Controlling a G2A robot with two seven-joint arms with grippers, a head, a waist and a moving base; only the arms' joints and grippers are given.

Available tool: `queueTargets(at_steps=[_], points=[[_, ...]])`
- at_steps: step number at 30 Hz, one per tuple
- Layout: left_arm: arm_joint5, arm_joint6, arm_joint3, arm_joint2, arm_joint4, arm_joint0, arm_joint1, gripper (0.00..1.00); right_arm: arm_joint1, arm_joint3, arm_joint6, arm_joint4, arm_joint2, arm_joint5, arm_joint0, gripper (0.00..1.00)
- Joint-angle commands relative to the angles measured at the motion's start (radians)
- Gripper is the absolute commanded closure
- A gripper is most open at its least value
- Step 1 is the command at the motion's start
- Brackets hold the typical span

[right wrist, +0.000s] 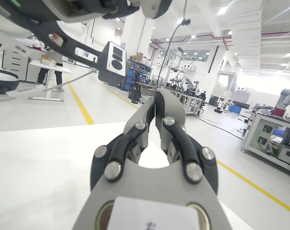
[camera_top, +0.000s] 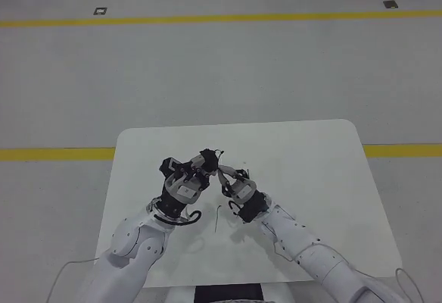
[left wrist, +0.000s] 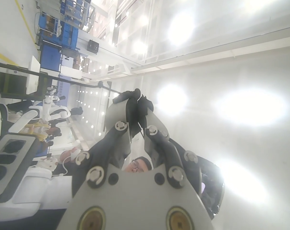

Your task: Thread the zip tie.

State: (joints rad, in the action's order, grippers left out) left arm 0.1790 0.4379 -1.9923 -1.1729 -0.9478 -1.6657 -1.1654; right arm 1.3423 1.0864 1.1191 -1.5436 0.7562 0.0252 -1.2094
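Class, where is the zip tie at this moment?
In the right wrist view the zip tie is a thin black strap, pinched in the right gripper and rising to the left gripper, above the middle of the table.

Left hand [left wrist: 137, 96] and right hand [right wrist: 157, 94], both pinched closed, tips near.

One white table with rounded corners [camera_top: 319, 144]. Two grey-and-black two-fingered grippers: the left gripper [left wrist: 136, 99] and the right gripper [right wrist: 156, 98]. One thin black plastic zip tie [right wrist: 185, 21]. One fine dark line [camera_top: 216, 216] on the tabletop, perhaps a second strap, perhaps a shadow. Two yellow floor stripes, a far stripe [camera_top: 206, 19] and a near stripe [camera_top: 47, 154].
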Motion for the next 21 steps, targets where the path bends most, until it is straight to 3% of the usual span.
queueTargets(at_steps=[1, 5, 6, 7, 8, 14, 19, 21], points=[[0.004, -0.003, 0.008, 0.001, 0.008, 0.000, -0.001, 1.00, 0.001, 0.008, 0.030, 0.040, 0.010, 0.038, -0.008, 1.00], [0.013, -0.012, 0.022, -0.003, 0.020, -0.003, -0.001, 1.00, -0.003, 0.015, 0.069, 0.065, 0.032, 0.082, -0.018, 1.00], [0.017, -0.015, 0.026, -0.006, 0.025, -0.004, -0.001, 1.00, -0.004, 0.018, 0.076, 0.072, 0.038, 0.093, -0.021, 0.69], [0.019, -0.016, 0.030, -0.007, 0.028, -0.005, -0.001, 1.00, -0.005, 0.024, 0.086, 0.085, 0.047, 0.110, -0.027, 0.16], [0.022, -0.019, 0.034, -0.009, 0.031, -0.006, -0.001, 1.00, -0.007, 0.029, 0.095, 0.098, 0.055, 0.120, -0.033, 0.00], [0.044, -0.029, 0.054, -0.017, 0.073, -0.012, -0.001, 1.00, -0.025, 0.056, 0.130, 0.144, 0.124, 0.185, -0.074, 0.00], [0.060, -0.032, 0.063, -0.015, 0.074, -0.020, -0.003, 1.00, -0.043, 0.045, 0.122, 0.234, 0.191, 0.307, -0.116, 0.00], [0.058, -0.039, 0.066, -0.017, 0.069, -0.024, -0.003, 1.00, -0.051, 0.039, 0.107, 0.271, 0.205, 0.315, -0.128, 0.00]])
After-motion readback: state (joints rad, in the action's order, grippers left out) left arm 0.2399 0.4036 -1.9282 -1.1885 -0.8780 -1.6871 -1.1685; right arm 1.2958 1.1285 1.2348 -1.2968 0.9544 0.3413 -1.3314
